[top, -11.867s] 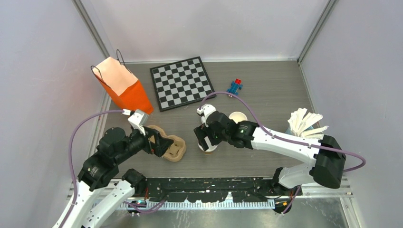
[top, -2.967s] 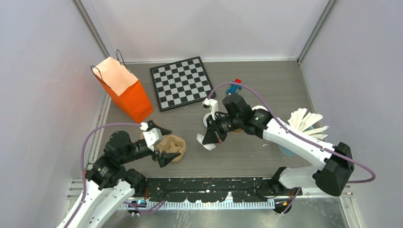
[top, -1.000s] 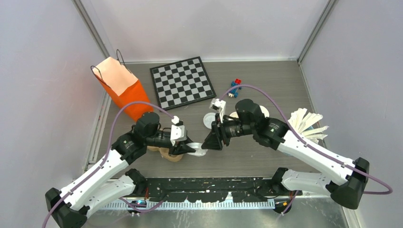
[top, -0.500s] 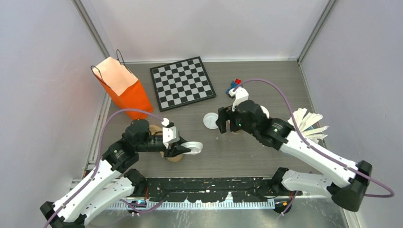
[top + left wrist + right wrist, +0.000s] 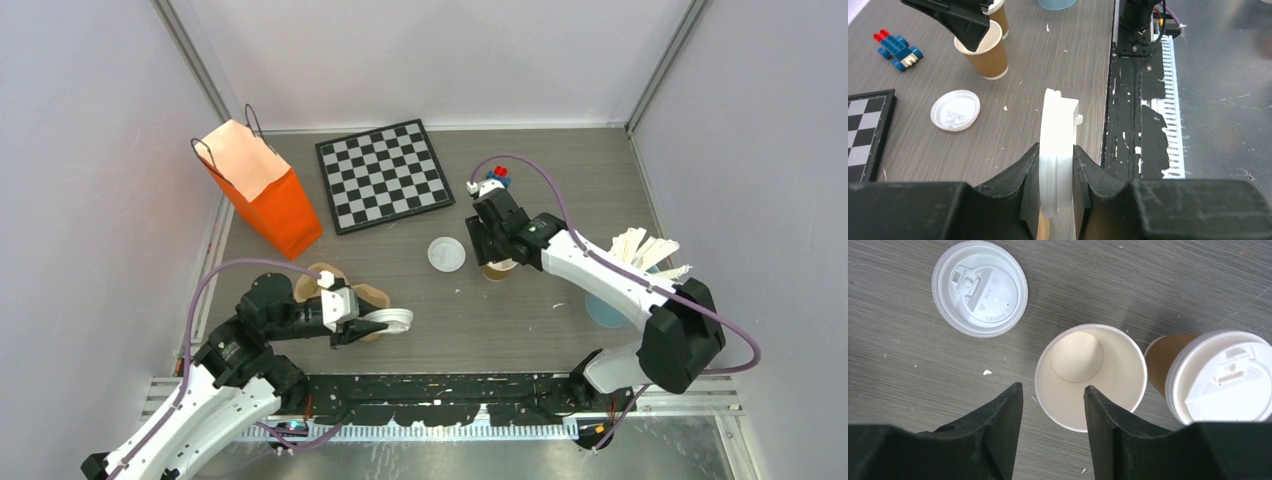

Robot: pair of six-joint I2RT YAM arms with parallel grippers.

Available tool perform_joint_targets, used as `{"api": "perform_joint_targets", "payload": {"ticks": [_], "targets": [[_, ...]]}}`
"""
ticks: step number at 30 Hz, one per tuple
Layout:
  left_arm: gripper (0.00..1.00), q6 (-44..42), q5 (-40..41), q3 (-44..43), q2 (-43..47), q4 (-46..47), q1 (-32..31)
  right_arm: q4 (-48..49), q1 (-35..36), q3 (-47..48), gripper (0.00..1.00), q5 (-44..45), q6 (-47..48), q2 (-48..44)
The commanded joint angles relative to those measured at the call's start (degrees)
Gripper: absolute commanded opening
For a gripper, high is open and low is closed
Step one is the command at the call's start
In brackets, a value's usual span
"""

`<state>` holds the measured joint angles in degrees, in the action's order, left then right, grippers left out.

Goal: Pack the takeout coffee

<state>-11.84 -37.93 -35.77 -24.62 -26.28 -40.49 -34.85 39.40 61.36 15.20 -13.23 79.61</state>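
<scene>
- Now, the left gripper (image 5: 1055,155) is clamped on a white lid (image 5: 1060,117), which it holds edge-on at the lower centre of the left wrist view.
- The right gripper (image 5: 1053,390) hangs with its jaws apart and holds nothing. It is over the open cup (image 5: 1091,376) at the centre of its view.
- A lidded cup (image 5: 1220,382) stands just beside the open cup on the right, and a loose lid (image 5: 980,287) lies at upper left.
- The step is probably capping the open cup. Steady it by the wall, not the rim.
- Turn the held lid flat, centre it, then press evenly.
</scene>
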Motion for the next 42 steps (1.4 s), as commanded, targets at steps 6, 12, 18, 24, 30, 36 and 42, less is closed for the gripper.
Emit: {"api": "perform_joint_targets", "payload": {"ticks": [6, 12, 18, 24, 30, 36, 42], "targets": [[0.28, 0.13, 3.09, 0.35, 1.31, 0.34, -0.05, 0.66, -0.94, 3.36, 0.42, -5.97, 2.62, 5.94], [0.28, 5.11, 10.2, -1.44, -0.27, -0.87, -0.07, 0.23, -0.95, 2.97, 0.19, -8.24, 2.18, 6.15], [0.27, 12.72, 19.61, -2.59, -1.37, -0.06, -0.06, -0.1, 0.21, 1.05, 0.08, -11.17, 0.08, 3.51], [0.3, 18.55, 27.11, -5.71, -4.62, -1.05, -0.03, -1.55, 7.62, -1.34, 0.07, -9.88, -2.75, 0.56], [0.3, 24.43, 32.36, -6.43, -5.36, -0.96, -0.03, 0.24, 15.95, -1.07, 0.08, -9.29, -6.86, 0.95], [0.32, 25.37, 34.37, -5.04, -4.34, -2.39, -0.03, -0.41, 19.85, 0.86, 0.12, -7.37, -7.96, 3.53], [0.45, 32.03, 50.6, -6.94, -7.8, -10.4, -0.03, -0.33, 20.04, 2.35, 0.36, -5.45, -9.16, 0.76]]}}
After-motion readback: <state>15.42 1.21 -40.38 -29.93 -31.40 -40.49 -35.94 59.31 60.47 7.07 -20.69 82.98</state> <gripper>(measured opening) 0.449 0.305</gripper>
